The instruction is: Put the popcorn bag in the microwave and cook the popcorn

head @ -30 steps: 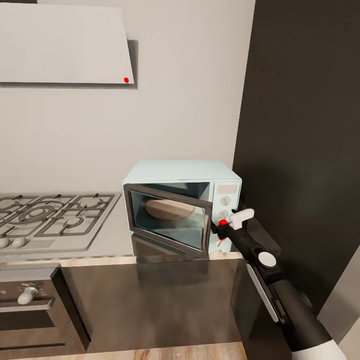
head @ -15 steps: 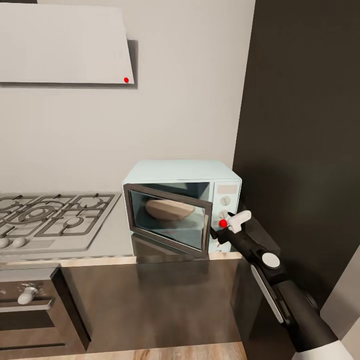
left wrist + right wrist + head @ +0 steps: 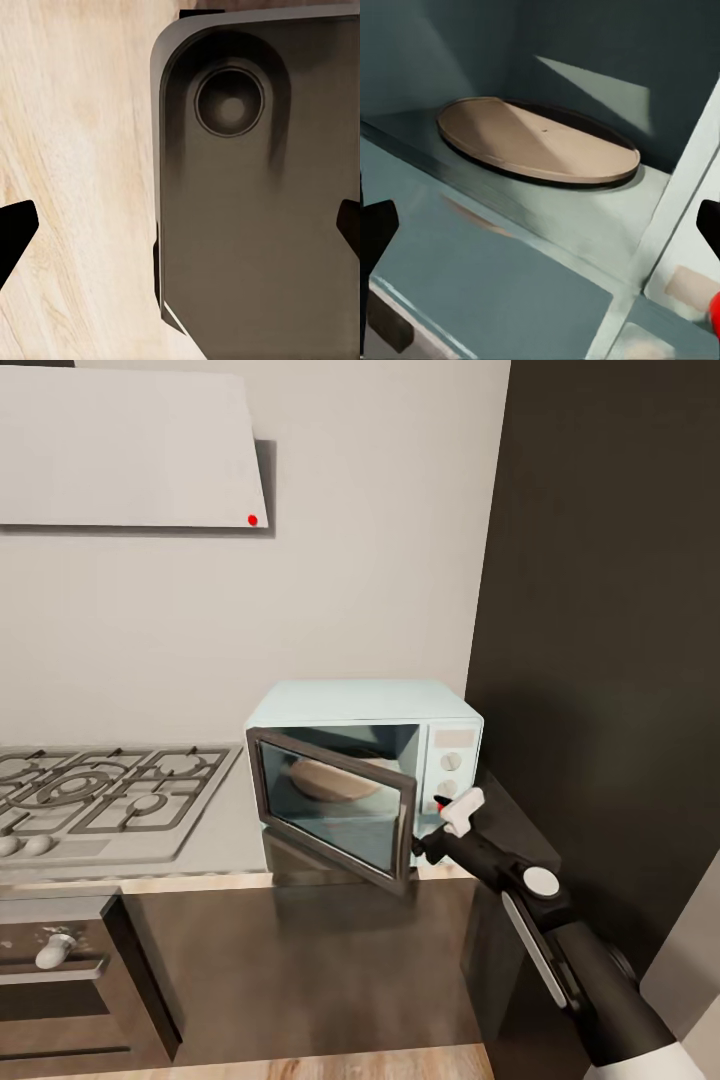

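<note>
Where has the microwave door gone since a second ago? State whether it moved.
Yes. The microwave door has swung further open, its free edge now farther out from the microwave body, toward the camera, beside the right claw.

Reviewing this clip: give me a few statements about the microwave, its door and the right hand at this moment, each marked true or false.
1. The microwave door is partly open. True.
2. The popcorn bag sits on the turntable. False: the tan turntable is bare, with no bag on it.
3. The right hand is by the door's free edge, in front of the control panel. True.
4. The microwave stands to the left of the gas hob. False: it stands to the right of the gas hob, next to a dark tall panel.
5. The right hand is carrying the bag. False: its fingertips stand wide apart in the right wrist view, with nothing between them.
</note>
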Robot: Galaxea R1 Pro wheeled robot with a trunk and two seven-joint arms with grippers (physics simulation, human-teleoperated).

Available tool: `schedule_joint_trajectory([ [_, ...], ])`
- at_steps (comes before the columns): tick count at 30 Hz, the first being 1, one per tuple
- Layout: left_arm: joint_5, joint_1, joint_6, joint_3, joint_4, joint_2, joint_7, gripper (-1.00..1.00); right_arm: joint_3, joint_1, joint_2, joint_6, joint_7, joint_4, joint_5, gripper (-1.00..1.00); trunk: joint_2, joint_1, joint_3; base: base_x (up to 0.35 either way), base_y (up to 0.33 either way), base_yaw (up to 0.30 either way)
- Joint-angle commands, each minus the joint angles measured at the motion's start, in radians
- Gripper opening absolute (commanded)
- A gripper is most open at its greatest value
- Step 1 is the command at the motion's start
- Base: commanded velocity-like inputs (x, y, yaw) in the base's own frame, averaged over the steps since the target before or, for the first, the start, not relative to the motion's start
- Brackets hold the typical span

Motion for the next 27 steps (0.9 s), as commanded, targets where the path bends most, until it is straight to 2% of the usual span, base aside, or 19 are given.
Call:
schedule_joint_trajectory([
  [1, 0.000, 0.000, -0.001, 0.000, -0.001, 0.000, 0.001, 1.00, 0.001, 0.000, 0.000, 0.006, 0.007, -0.001, -0.001, 1.00, 0.000, 0.000, -0.001, 0.000, 0.000, 0.000],
  [8, 0.000, 0.000, -0.001, 0.000, -0.001, 0.000, 0.001, 1.00, 0.001, 0.001, 0.000, 0.005, 0.059, -0.001, -0.001, 1.00, 0.000, 0.000, -0.004, 0.000, 0.000, 0.069],
  [21, 0.000, 0.000, -0.001, 0.000, -0.002, 0.000, 0.001, 1.00, -0.006, 0.001, 0.001, -0.009, 0.057, -0.003, -0.007, 1.00, 0.000, 0.000, -0.013, 0.000, 0.000, 0.216],
  [23, 0.000, 0.000, -0.001, 0.000, -0.002, 0.000, 0.001, 1.00, -0.016, 0.001, 0.003, -0.031, 0.055, -0.003, -0.010, 1.00, 0.000, 0.000, -0.015, -0.046, 0.000, 0.221],
  [24, 0.000, 0.000, -0.001, 0.000, -0.002, 0.000, 0.001, 1.00, -0.027, 0.001, 0.004, -0.050, 0.054, -0.003, -0.017, 1.00, 0.000, 0.000, -0.015, -0.162, 0.000, 0.221],
  [25, 0.000, 0.000, -0.001, 0.000, -0.001, 0.000, 0.001, 1.00, -0.048, 0.001, 0.005, -0.083, 0.053, -0.003, -0.043, 1.00, 0.000, 0.000, -0.016, -0.250, 0.000, 0.221],
  [26, 0.000, 0.000, -0.001, 0.000, -0.001, 0.000, 0.001, 1.00, -0.058, 0.001, 0.005, -0.102, 0.053, -0.003, -0.071, 1.00, 0.000, 0.000, -0.017, -0.284, 0.000, 0.221],
  [27, 0.000, 0.000, -0.001, 0.000, -0.001, 0.000, 0.001, 1.00, -0.066, 0.001, 0.005, -0.122, 0.052, -0.003, -0.119, 1.00, 0.000, 0.000, -0.018, -0.313, 0.000, 0.221],
])
